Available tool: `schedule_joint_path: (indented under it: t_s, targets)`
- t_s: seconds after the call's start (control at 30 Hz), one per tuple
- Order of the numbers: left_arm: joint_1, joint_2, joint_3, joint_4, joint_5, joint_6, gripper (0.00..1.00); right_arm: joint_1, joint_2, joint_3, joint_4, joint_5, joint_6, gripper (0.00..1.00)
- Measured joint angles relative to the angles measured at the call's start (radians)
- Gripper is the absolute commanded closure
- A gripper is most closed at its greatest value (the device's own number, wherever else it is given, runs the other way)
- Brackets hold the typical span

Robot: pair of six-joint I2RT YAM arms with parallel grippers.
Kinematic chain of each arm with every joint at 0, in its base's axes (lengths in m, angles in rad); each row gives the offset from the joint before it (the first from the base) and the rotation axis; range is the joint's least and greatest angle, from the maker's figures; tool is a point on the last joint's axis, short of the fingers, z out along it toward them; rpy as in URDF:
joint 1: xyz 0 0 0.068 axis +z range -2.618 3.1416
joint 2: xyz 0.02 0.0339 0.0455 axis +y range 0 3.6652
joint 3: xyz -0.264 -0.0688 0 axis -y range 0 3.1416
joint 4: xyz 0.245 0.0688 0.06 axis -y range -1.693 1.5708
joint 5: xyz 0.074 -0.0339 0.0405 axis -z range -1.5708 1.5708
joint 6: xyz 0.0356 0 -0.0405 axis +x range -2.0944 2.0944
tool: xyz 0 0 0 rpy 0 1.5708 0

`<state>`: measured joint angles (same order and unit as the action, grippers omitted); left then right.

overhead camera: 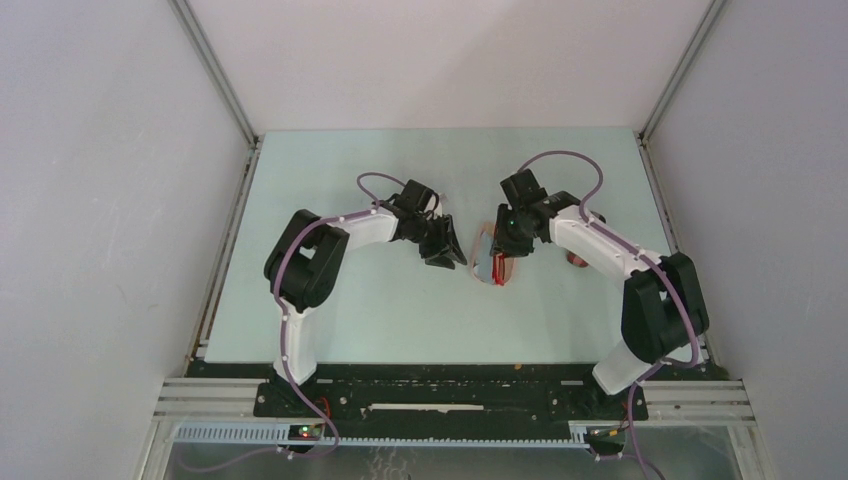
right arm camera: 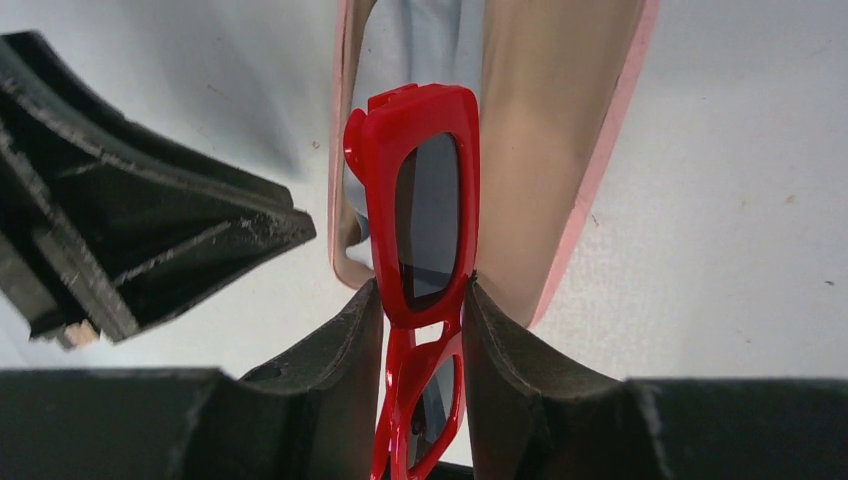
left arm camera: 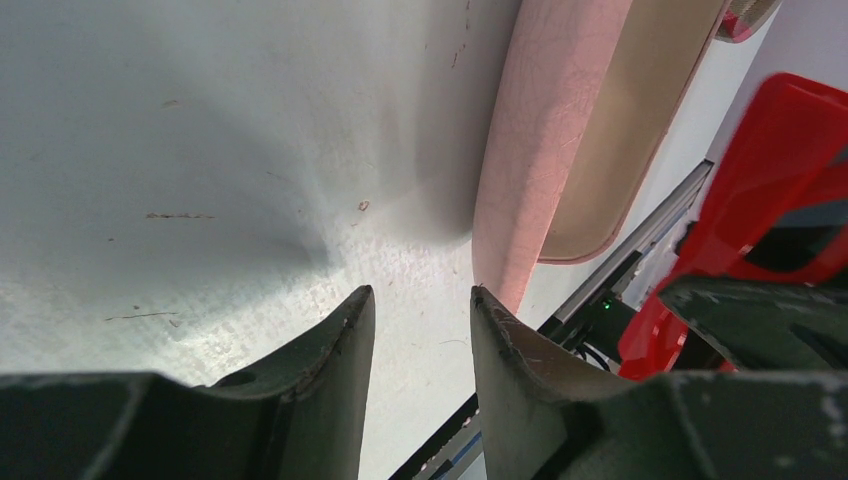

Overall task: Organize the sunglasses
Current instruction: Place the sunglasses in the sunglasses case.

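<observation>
My right gripper (right arm camera: 422, 287) pinches the red sunglasses (right arm camera: 428, 200) above the open pink case (right arm camera: 545, 130), not yet stowed; my left gripper (left arm camera: 422, 297) stands part-spread, empty.

We are finding the bright red plastic-framed sunglasses (right arm camera: 425, 200) sitting clear of the table, pinched in the right gripper (right arm camera: 420, 290). Its two fingers are pressing on either side of the frame near the bridge. The pair is standing on end, one dark grey lens pointing away from the wrist and the other lying back between the fingers. It is hanging over the open pink oblong case (right arm camera: 590, 190); we cannot tell whether it is touching it. The slim pair with orange-tinted lenses (overhead camera: 577, 258) is showing only as a small reddish patch lying on the table beside the right arm, too small to judge its pose.
</observation>
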<state>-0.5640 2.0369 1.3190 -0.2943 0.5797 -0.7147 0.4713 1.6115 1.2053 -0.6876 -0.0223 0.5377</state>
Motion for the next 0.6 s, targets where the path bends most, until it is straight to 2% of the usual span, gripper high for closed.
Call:
schedule_joint_path:
  t_s: [0.23, 0.6]
  targets:
    - [0.0, 0.0, 0.0, -0.001, 0.013, 0.0, 0.55, 0.009, 0.088, 0.0, 0.046, 0.031, 0.102, 0.6]
    - [0.0, 0.0, 0.0, -0.004, 0.029, 0.0, 0.55, 0.01, 0.159, 0.0, 0.122, 0.048, 0.169, 0.59]
